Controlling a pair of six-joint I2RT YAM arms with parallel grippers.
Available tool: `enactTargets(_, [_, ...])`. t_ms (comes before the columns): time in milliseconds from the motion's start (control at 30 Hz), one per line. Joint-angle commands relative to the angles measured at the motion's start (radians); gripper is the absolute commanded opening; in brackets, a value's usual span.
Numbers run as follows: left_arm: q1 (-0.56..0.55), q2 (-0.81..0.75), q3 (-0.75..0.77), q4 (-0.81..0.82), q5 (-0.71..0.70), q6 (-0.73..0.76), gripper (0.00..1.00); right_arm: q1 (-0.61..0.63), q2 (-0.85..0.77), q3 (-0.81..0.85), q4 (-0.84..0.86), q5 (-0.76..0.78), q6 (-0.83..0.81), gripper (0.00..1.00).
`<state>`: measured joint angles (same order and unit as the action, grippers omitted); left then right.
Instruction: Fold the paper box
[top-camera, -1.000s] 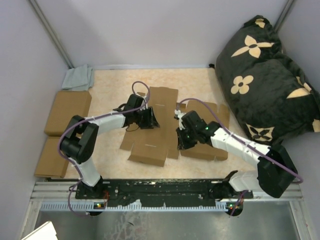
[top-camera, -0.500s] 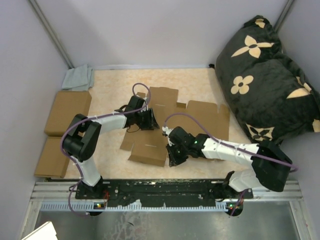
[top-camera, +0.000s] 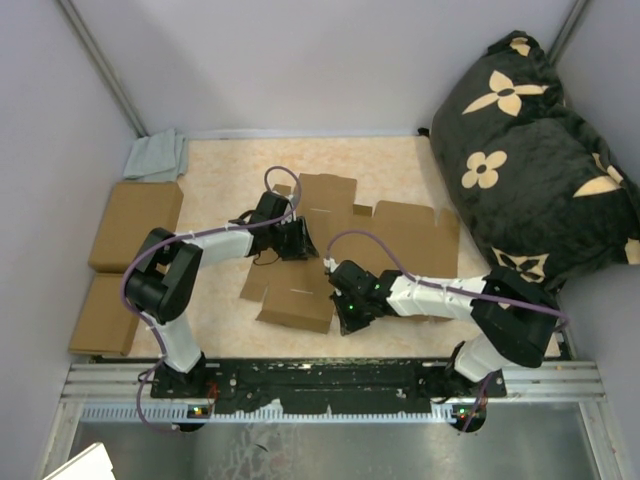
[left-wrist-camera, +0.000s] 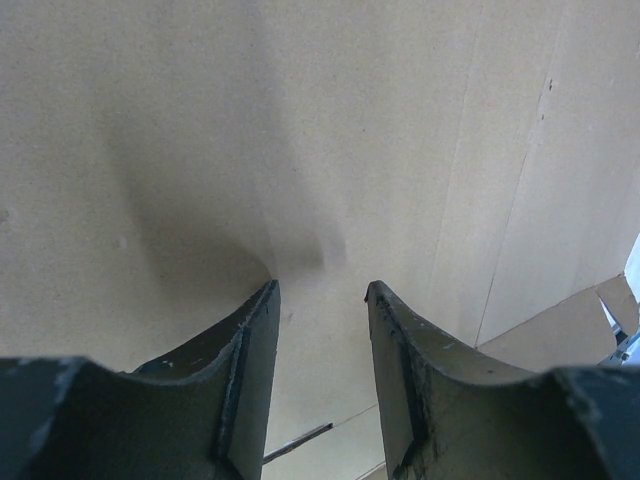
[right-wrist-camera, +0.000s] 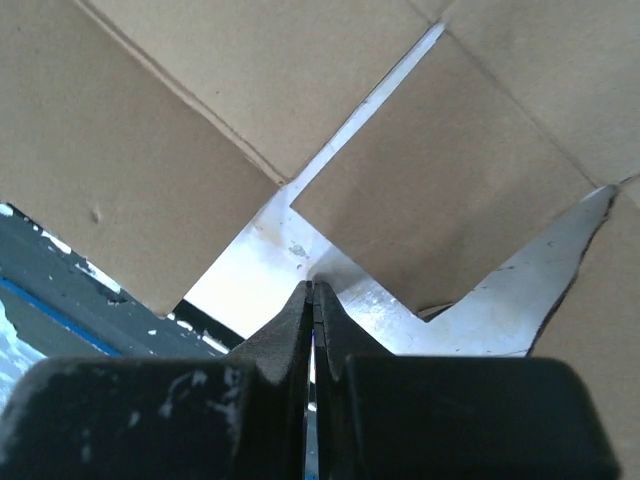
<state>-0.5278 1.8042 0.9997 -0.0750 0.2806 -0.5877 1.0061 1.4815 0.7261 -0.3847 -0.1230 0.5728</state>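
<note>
- Paper box (top-camera: 400, 235) lay as a flat die-cut sheet mid-bench (top-camera: 380, 165), approx. betw. the two arms. No walls stood up, so folding looked barely begun.
- Only hint of progress: the near-left flap seemed a bit lifted along its crease. Couldn't confirm from the top view.
- Left to do, as I judged it: raise the side walls, tuck the flaps, close the lid, i.e. nearly everything.
- Left jaws were parted w/ nothing betw. them, tips down at the sheet's left-centre panel. Touching vs. just above: couldn't tell.
- Right jaws were clenched tight and empty, tips aimed into a cut-out betw. two flaps at the sheet's near edge, bare bench showing under them.
- Edges: the sheet's near edge sat close to the black rail (top-camera: 330, 372) at the bench front, so little room there. Its right panel lay near the pillow (top-camera: 530, 150), w/ only a narrow strip of bench betw. them.
- Open room: the far side of the bench, beyond the sheet, was uncovered up to the wall.
- On the left, a strip ran betw. the sheet and the closed boxes (top-camera: 135, 225), but the left arm (top-camera: 215, 243) lay across it.
- Cloth (top-camera: 157, 155) sat in the far-left corner, well apart from the sheet.
</note>
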Motion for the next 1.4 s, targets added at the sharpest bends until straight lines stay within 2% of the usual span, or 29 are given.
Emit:
enactTargets(0, [-0.007,0.014,-0.032,-0.023,-0.03,0.012,0.48,0.011,-0.016,0.042,-0.02,0.147,0.036,0.0])
enactTargets(133, [-0.006,0.012,-0.039,-0.021,-0.03,0.011,0.48,0.004,-0.038,0.094,-0.098,0.261,0.036,0.0])
enactTargets(233, [-0.007,0.014,-0.043,-0.02,-0.029,0.009,0.48,-0.032,-0.029,0.116,-0.124,0.281,0.022,0.0])
enactTargets(833, [-0.007,0.026,-0.032,-0.039,-0.043,0.026,0.47,-0.154,0.044,0.249,-0.124,0.293,-0.089,0.0])
enactTargets(1200, [-0.007,0.036,-0.013,-0.061,-0.047,0.038,0.47,-0.238,0.23,0.236,0.006,0.245,-0.145,0.0])
enactTargets(1367, [-0.006,0.042,-0.004,-0.077,-0.05,0.041,0.47,-0.253,0.26,0.274,0.013,0.238,-0.149,0.0])
